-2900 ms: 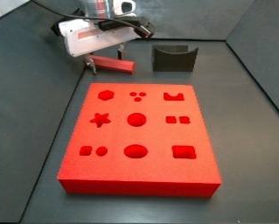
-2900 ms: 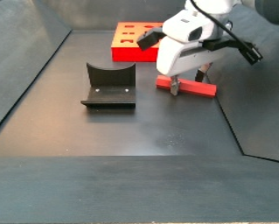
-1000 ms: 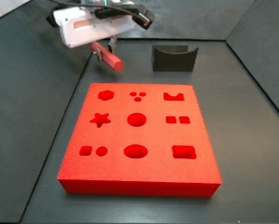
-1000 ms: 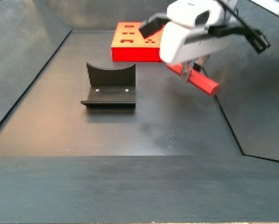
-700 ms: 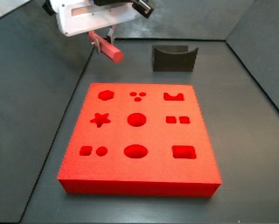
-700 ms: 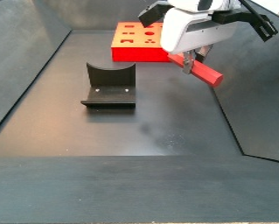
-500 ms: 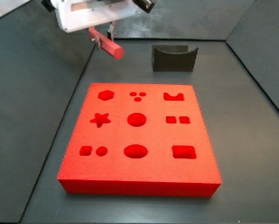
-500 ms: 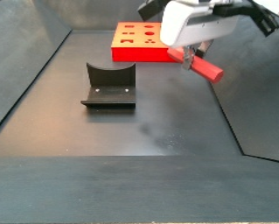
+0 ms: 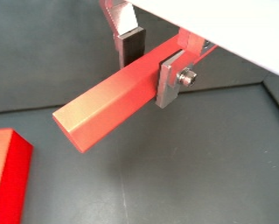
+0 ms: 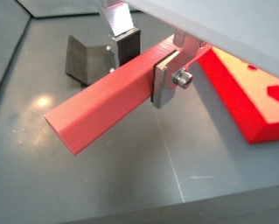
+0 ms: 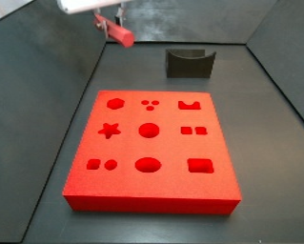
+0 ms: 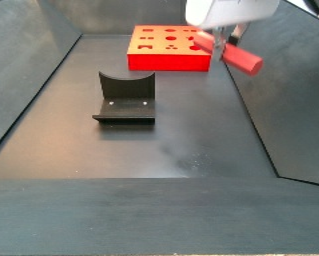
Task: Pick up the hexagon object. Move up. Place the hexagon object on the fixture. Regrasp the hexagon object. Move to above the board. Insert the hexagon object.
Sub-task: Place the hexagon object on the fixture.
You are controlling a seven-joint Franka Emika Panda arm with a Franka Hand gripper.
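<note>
High above the dark bench (image 12: 189, 150), the pincer (image 9: 153, 61) was clamped on the hexagon object (image 9: 121, 94), with the bar caught between its two flat silver fingers (image 9: 169, 77). In both wrist views the slim red-pink bar ran crosswise through the jaws, one long free end jutting well out to one side, its cut end face seen nearly edge-on. A dark pad on the far finger (image 10: 125, 45) pressed against the bar's back face, and the near silver plate lay flat against its front, a small screw showing on it.

In a side view the pincer (image 11: 106, 19) sat at the very top edge of the picture, mostly cropped, with the hexagon object (image 11: 120, 35) hanging tilted beneath it, clear of the floor. In a side view from the opposite side, the pincer (image 12: 226, 38) was likewise cut off at the top, and the bar (image 12: 242, 59) slanted downward out of it, well off the bench.

The board (image 11: 151, 148) lay flat on the bench, its shaped holes facing up; it also showed as a bright red corner in a wrist view (image 10: 256, 98). The fixture (image 12: 124, 97) stood apart from the board, a dark block with its notch open upward, and appeared behind the fingers in a wrist view (image 10: 83, 58). The bar touched neither the board nor the fixture.
</note>
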